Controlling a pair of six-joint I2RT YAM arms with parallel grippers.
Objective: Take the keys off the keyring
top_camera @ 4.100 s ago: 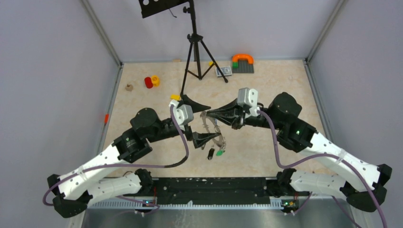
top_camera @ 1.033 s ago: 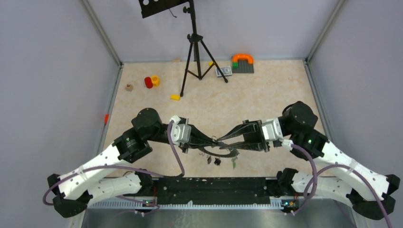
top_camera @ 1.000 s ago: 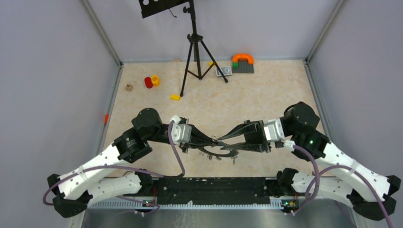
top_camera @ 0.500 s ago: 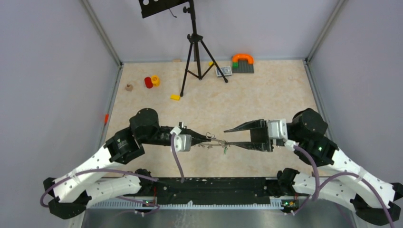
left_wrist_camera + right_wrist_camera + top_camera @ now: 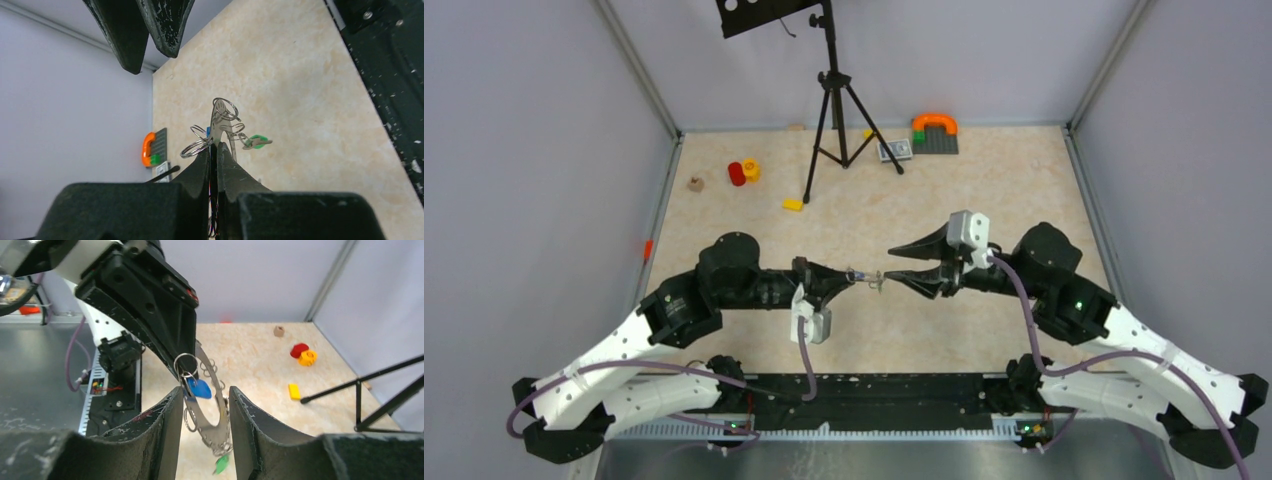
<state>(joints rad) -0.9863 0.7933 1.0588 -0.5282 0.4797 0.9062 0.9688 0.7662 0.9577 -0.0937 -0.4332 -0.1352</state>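
Note:
My left gripper point(image 5: 215, 146) is shut on the rim of the keyring point(image 5: 218, 117), a flat grey metal ring seen edge-on here and held above the table point(image 5: 984, 190). Small split rings hang from it, along with a green-tagged key point(image 5: 256, 141). In the right wrist view the keyring point(image 5: 216, 415) hangs between the fingers of my right gripper point(image 5: 205, 392). That gripper is open, with a gap on both sides. A blue-tagged key point(image 5: 201, 388) and the green-tagged key point(image 5: 221, 463) dangle from the ring. From above, the left gripper point(image 5: 852, 274) and right gripper point(image 5: 889, 264) meet at the keyring point(image 5: 870, 278).
A black tripod point(image 5: 832, 100) stands at the back of the table. Near it lie a yellow block point(image 5: 793, 205), red and yellow pieces point(image 5: 744, 172), a small wooden cube point(image 5: 695, 184) and an orange-and-grey block point(image 5: 934, 132). Grey walls enclose the table.
Both arms have carried the keyring down and slightly toward the near edge. The right gripper's fingers have spread wider around the ring. The left gripper has closed on the ring.

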